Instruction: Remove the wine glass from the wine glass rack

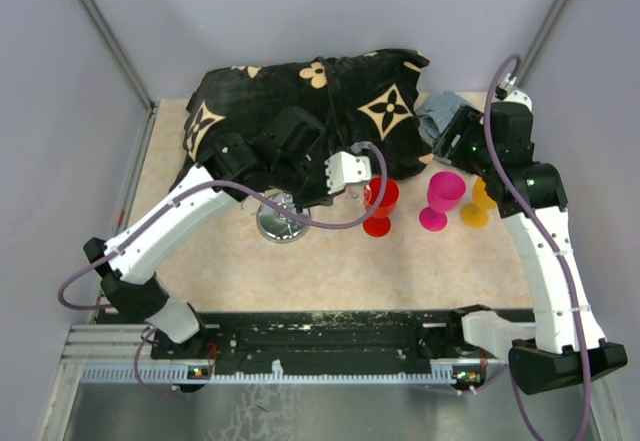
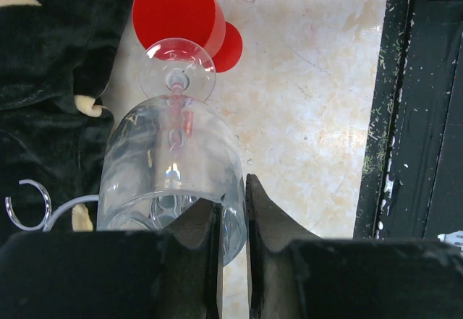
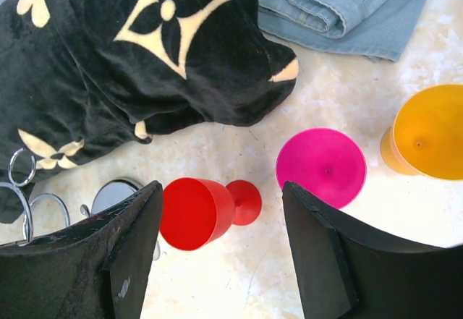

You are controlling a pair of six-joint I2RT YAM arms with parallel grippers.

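A clear wine glass (image 2: 170, 167) is held tilted above the table, its foot pointing at a red goblet (image 2: 177, 8). My left gripper (image 2: 231, 189) is shut on the bowl's rim, one finger inside and one outside. The wine glass rack shows as a chrome curled arm (image 2: 27, 205) left of the bowl, and from above as a mirrored disc base (image 1: 282, 219) under the left arm. My left gripper (image 1: 350, 174) hangs just right of that base. My right gripper (image 3: 222, 186) stands open above the table with nothing between its fingers; from above, that right gripper (image 1: 452, 146) is at the back right.
A black blanket with tan flowers (image 1: 310, 111) covers the back of the table. Folded denim (image 3: 347, 8) lies at the back right. A red goblet (image 1: 380, 204), a pink one (image 1: 442, 199) and an orange one (image 1: 478, 204) stand in a row. A black rail (image 2: 412, 116) runs along the near edge.
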